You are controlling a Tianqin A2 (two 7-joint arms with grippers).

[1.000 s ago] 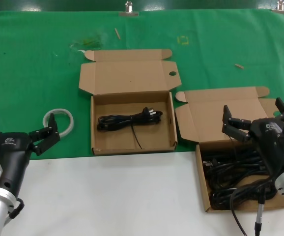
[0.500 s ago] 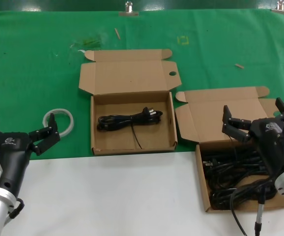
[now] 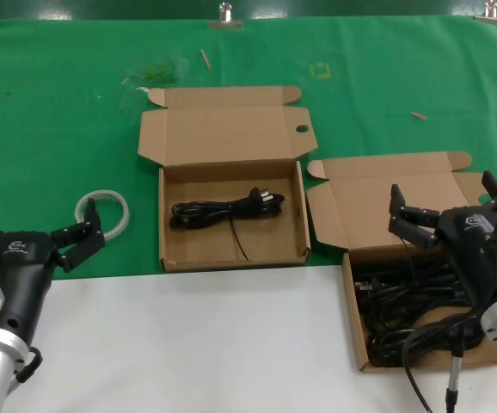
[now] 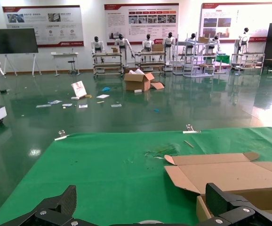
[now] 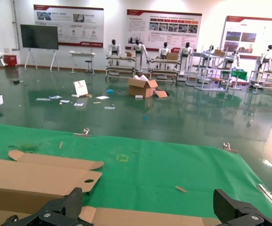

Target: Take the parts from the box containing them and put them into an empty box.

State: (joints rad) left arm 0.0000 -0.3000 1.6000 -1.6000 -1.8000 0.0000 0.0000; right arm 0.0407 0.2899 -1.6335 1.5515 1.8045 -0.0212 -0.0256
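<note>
Green cloth covers the far half of your bench, white board the near half. 1 cord [image 3: 227, 210] already lies in the middle box [image 3: 168, 251]; the rest [image 3: 412, 297] fill the right box [image 3: 348, 297]. Your right gripper [image 3: 451, 210] hovers above them, fingers spread, empty. Next: descend inside the walls, clear of the raised lid. Left gripper [image 3: 32, 228] waits open beside the white ring [image 3: 102, 212].

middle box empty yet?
No. The middle box lies open with one coiled black cord on its floor.
</note>
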